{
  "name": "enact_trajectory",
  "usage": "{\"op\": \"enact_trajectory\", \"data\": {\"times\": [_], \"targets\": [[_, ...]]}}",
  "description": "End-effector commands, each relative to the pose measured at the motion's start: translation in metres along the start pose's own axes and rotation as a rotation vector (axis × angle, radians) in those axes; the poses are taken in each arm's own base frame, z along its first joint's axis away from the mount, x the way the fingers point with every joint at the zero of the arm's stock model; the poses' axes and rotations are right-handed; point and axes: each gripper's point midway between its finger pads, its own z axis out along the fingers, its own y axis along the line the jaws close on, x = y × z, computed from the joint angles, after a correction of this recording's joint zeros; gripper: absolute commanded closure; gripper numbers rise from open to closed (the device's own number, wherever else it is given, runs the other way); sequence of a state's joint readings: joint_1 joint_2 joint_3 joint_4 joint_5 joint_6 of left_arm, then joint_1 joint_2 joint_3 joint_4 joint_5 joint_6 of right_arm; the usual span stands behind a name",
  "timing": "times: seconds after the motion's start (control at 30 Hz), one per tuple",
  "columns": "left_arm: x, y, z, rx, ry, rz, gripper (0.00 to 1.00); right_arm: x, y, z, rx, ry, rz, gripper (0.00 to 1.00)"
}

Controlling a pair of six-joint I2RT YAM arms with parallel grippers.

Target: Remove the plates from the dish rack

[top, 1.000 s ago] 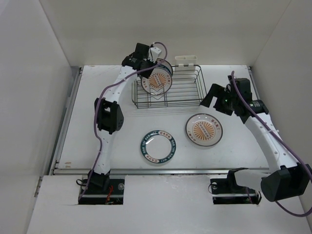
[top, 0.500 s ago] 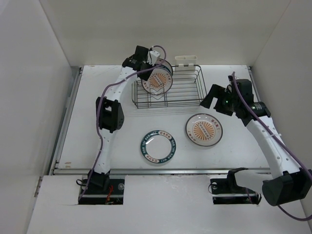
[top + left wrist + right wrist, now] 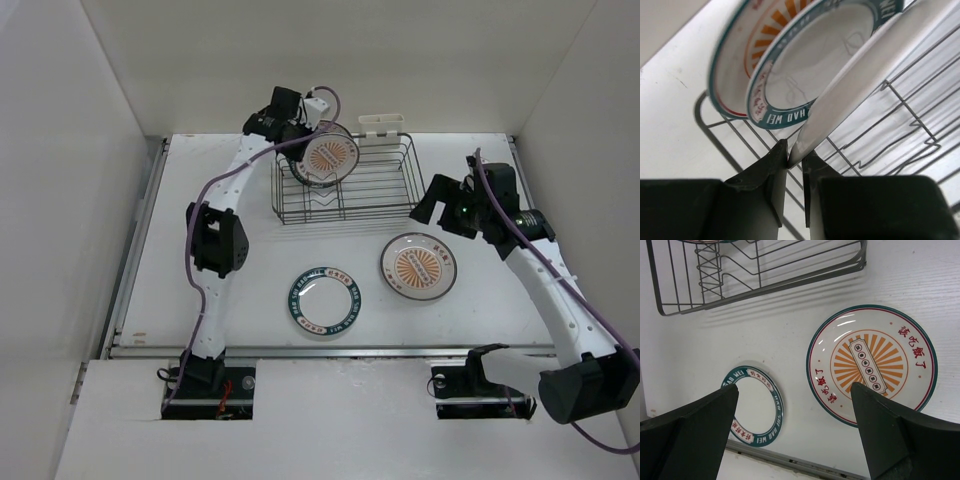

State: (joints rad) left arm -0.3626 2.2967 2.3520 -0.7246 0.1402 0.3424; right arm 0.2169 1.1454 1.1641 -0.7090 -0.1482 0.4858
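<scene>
Your left gripper was clamped on the left rim of a plate at the left end of the dish rack. Your right gripper stood open, right of the rack. Judge the plate rigid, glazed, slippery and breakable; pinch only its rim.

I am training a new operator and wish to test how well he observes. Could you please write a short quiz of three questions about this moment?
1. True or false: the left jaws are shut on the rim of a plate at the dish rack.
2. The right jaws are: A) open, B) shut on a plate, C) out of view.
3. How many plates lie flat on the table?
Key: 1 true. 2 A. 3 two: the teal-ringed plate and the sunburst plate.
</scene>
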Motion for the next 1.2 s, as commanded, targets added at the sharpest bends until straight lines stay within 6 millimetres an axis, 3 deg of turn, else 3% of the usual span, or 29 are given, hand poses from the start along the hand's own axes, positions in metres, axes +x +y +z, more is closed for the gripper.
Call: {"op": "enact_trajectory", "data": {"times": [0.0, 0.03, 0.17, 0.23, 0.4, 0.53, 0.63, 0.73, 0.77, 0.9, 0.93, 1.07, 1.17], "targets": [[-0.067, -0.016, -0.096, 0.049, -0.220, -0.024, 1.00, -0.013, 0.014, -0.008, -0.041, -0.043, -0.034, 0.00], [-0.076, -0.020, -0.112, 0.064, -0.255, -0.027, 1.00, -0.013, 0.014, -0.008, -0.041, -0.043, -0.034, 0.00], [-0.086, -0.030, -0.139, 0.130, -0.305, -0.071, 1.00, -0.014, 0.020, -0.005, -0.055, -0.036, -0.040, 0.00], [-0.079, -0.045, -0.145, 0.200, -0.278, -0.105, 1.00, -0.016, 0.021, -0.004, -0.060, -0.044, -0.041, 0.00], [-0.056, -0.048, -0.159, 0.303, -0.200, -0.212, 1.00, -0.017, 0.022, -0.007, -0.064, -0.052, -0.042, 0.00], [-0.029, -0.062, -0.170, 0.384, -0.100, -0.213, 1.00, -0.015, 0.023, -0.008, -0.078, -0.055, -0.044, 0.00], [-0.017, -0.084, -0.192, 0.515, -0.073, -0.120, 1.00, -0.014, 0.025, -0.008, -0.086, -0.050, -0.045, 0.00], [0.024, -0.112, -0.211, 0.681, 0.056, -0.076, 1.00, -0.016, 0.027, -0.014, -0.096, -0.067, -0.048, 0.00], [0.047, -0.128, -0.218, 0.748, 0.131, 0.016, 1.00, -0.016, 0.027, -0.014, -0.096, -0.067, -0.048, 0.00], [0.116, -0.165, -0.218, 0.861, 0.356, 0.197, 1.00, -0.011, 0.026, -0.010, -0.102, -0.053, -0.047, 0.00], [0.141, -0.174, -0.213, 0.901, 0.450, 0.188, 1.00, -0.011, 0.031, -0.011, -0.122, -0.055, -0.054, 0.00], [0.170, -0.191, -0.194, 0.924, 0.569, 0.217, 1.00, -0.007, 0.030, -0.009, -0.126, -0.042, -0.054, 0.00], [0.180, -0.205, -0.183, 0.951, 0.604, 0.243, 1.00, -0.004, 0.032, -0.013, -0.136, -0.046, -0.060, 0.00]]}}
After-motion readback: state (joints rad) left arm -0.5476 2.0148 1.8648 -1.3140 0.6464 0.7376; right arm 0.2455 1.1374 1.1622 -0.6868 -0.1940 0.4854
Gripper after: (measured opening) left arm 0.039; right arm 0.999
